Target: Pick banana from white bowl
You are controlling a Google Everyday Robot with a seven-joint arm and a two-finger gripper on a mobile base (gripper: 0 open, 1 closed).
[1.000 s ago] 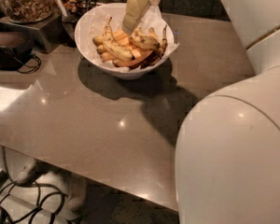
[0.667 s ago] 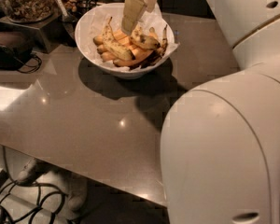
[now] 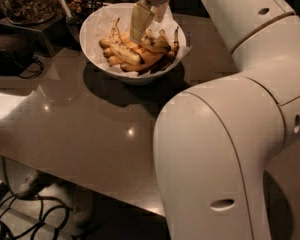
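The white bowl (image 3: 97,26) stands at the back of the brown table, lined with crumpled white paper. In it lies the banana (image 3: 121,47), yellow and freckled, with its dark pointed end toward the bowl's far left rim. Smaller orange-yellow pieces (image 3: 145,59) and a dark brown banana (image 3: 166,48) lie beside it. My gripper (image 3: 141,24) hangs down into the bowl from above, just right of the banana's middle and very near it. Whether it touches the banana is not visible.
My arm's large white elbow (image 3: 220,149) fills the right foreground and hides the table's right side. Jars of snacks (image 3: 27,1) and a black device (image 3: 10,54) stand at the back left. Cables (image 3: 35,209) lie on the floor below the table's front edge.
The arm's elbow has swung further left into view. The gripper stays over the bowl, shifted slightly toward the banana. The bowl's contents have not moved.
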